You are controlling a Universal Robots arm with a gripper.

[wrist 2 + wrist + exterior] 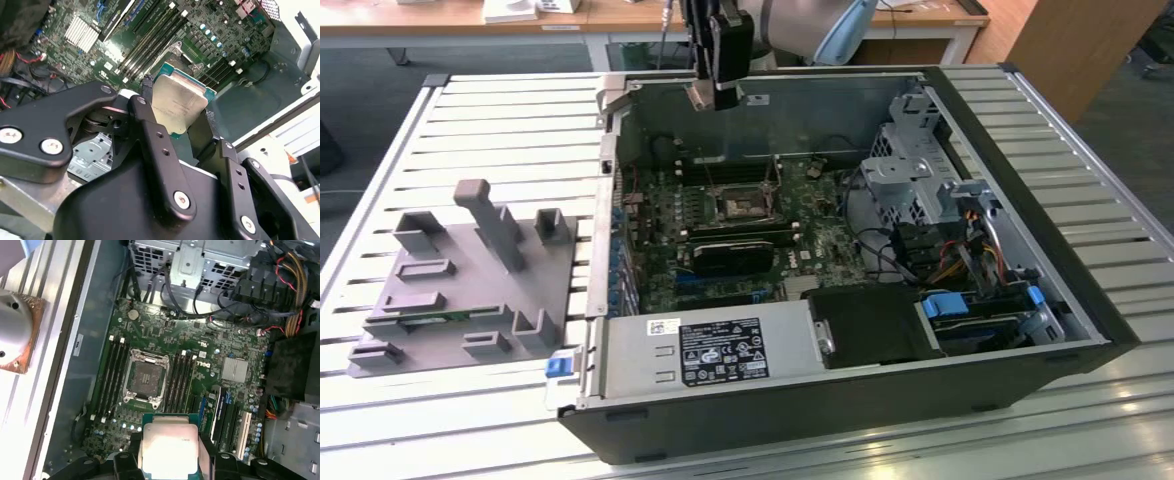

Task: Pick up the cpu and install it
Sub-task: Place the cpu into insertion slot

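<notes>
The slatted metal table [480,130] bears an open black computer case [1067,335] lying on its side. On the floor of the case lies the green motherboard [220,340], with the empty socket [145,377] near its middle: a dark square in a bright metal frame, long black memory slots [112,375] running along both of its sides. A grey plastic fixture [467,285] with upright posts lies on the table outside the case, well apart from the socket, toward the exterior view's left.

In the exterior view the gripper [718,95] hangs well above the socket, over the far wall of the case. Its black fingers [150,117] are closed on the cpu [177,102], pressing on two opposite edges.

The cpu is a flat square chip. Its top is a pale silver-grey metal lid with rounded corners and faint print, and a thin green board edge shows around the lid. In the first wrist view it is held in the air above the motherboard, apart from the socket, with nothing seated in the socket's frame.
</notes>
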